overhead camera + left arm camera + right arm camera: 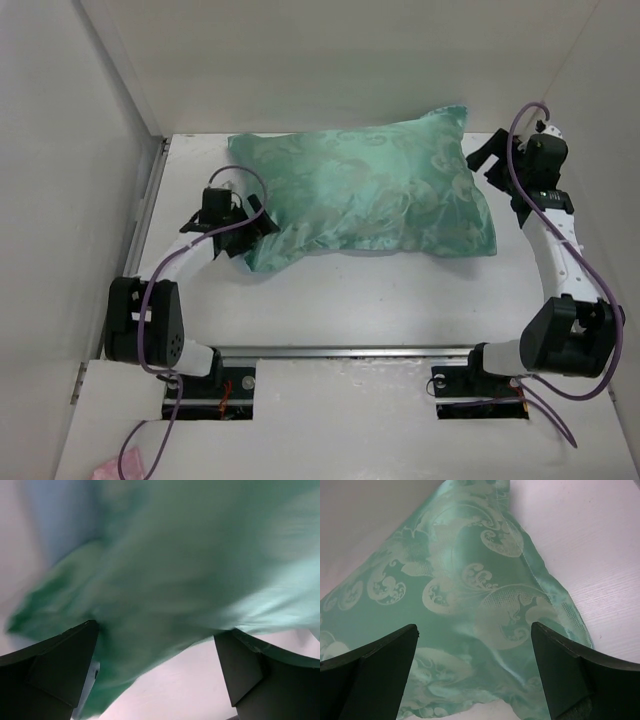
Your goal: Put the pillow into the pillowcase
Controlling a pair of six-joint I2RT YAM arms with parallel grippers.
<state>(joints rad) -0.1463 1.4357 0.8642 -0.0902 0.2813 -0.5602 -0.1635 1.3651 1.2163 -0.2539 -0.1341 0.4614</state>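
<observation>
Reaching toward opposite ends of the plump pillowcase (pixel 370 190), both arms were bent inward; left gripper (pixel 157 630) and right gripper (pixel 475 626) were spread wide, nothing grasped.

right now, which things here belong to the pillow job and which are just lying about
Job in hand:
- plump mint-green satin pillowcase with pale swirl pattern, looking stuffed; no bare pillow shows
- left gripper, open at its near-left corner
- right gripper, open at its far-right corner

Lying about:
- small pink scrap on the near ledge
- grey metal rail
</observation>
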